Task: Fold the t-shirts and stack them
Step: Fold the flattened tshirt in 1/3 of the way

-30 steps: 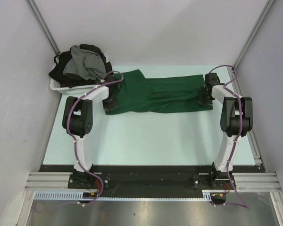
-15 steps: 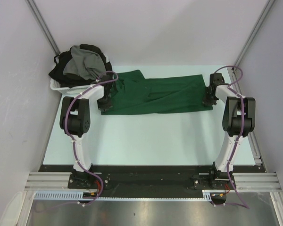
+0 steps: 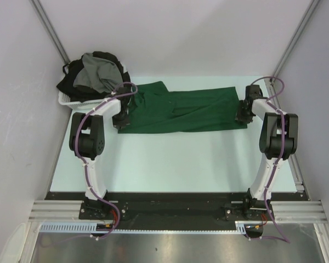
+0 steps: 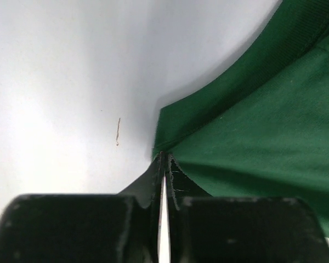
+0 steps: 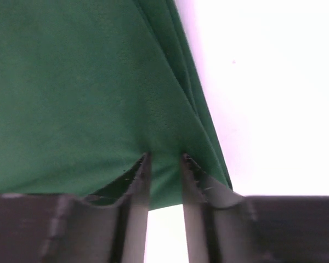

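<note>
The dark green t-shirt (image 3: 181,109) lies stretched flat and long across the far half of the table. My left gripper (image 3: 122,116) is at its left end. In the left wrist view the jaws (image 4: 163,156) are pressed together on the corner of the green cloth (image 4: 252,115). My right gripper (image 3: 241,116) is at the shirt's right end. In the right wrist view its fingers (image 5: 164,159) stand a narrow gap apart with the folded green hem (image 5: 98,98) between them. A grey t-shirt (image 3: 98,74) and black t-shirts (image 3: 71,81) are heaped in the basket.
The white plastic basket (image 3: 67,101) stands at the far left corner against the wall, just beside my left arm. Pale walls enclose the table on the left, the back and the right. A metal rail runs along the right table edge (image 3: 296,170).
Over the last second my left gripper drew the shirt's left end further left, flattening the cloth. My right gripper shifted slightly right. Since half a second ago almost nothing moved.
</note>
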### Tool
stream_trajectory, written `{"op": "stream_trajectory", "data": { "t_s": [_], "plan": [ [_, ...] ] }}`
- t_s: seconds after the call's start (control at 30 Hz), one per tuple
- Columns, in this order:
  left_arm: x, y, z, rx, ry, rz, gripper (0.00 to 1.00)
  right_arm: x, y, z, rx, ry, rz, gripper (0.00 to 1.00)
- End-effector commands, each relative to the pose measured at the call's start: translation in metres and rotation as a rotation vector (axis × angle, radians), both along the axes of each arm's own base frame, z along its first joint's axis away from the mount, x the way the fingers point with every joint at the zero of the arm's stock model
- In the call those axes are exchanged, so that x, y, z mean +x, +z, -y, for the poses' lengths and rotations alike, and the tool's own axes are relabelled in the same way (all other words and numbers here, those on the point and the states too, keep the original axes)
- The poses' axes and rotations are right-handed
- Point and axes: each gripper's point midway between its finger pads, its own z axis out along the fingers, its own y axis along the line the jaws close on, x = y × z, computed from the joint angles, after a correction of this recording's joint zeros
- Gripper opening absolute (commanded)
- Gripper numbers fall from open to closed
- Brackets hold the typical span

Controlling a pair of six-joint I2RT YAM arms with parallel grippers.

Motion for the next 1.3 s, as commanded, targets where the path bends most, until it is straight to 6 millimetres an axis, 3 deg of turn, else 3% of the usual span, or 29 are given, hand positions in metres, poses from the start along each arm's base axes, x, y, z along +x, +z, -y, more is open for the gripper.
{"op": "stream_trajectory", "data": {
  "t_s": [0.0, 0.17, 0.23, 0.27, 0.3, 0.4, 0.7, 1.0, 1.27],
  "plan": [
    [0.017, 0.046, 0.006, 0.002, -0.047, 0.124, 0.13, 0.017, 0.04, 0.001, 0.005, 0.003, 0.12, 0.39],
    [0.029, 0.077, 0.014, 0.009, -0.074, 0.198, 0.18, 0.03, 0.06, -0.012, 0.048, 0.041, 0.178, 0.38],
    [0.035, 0.091, 0.02, -0.007, -0.082, 0.24, 0.19, 0.036, 0.067, -0.019, 0.052, 0.057, 0.197, 0.32],
    [0.037, 0.096, 0.023, -0.017, -0.083, 0.253, 0.18, 0.038, 0.069, -0.022, 0.058, 0.066, 0.201, 0.28],
    [0.04, 0.101, 0.027, -0.029, -0.087, 0.269, 0.17, 0.04, 0.07, -0.024, 0.058, 0.072, 0.204, 0.17],
    [0.045, 0.103, 0.039, -0.07, -0.106, 0.287, 0.01, 0.045, 0.063, -0.036, 0.052, 0.097, 0.196, 0.0],
    [0.045, 0.056, 0.059, -0.126, -0.115, 0.201, 0.0, 0.055, 0.038, -0.039, 0.02, 0.106, 0.138, 0.0],
    [0.047, 0.039, 0.077, -0.174, -0.147, 0.169, 0.0, 0.053, 0.024, -0.038, 0.022, 0.099, 0.106, 0.0],
    [0.023, 0.001, 0.08, -0.139, -0.15, 0.012, 0.0, 0.041, 0.005, -0.039, 0.028, 0.093, 0.053, 0.0]
  ]
}}
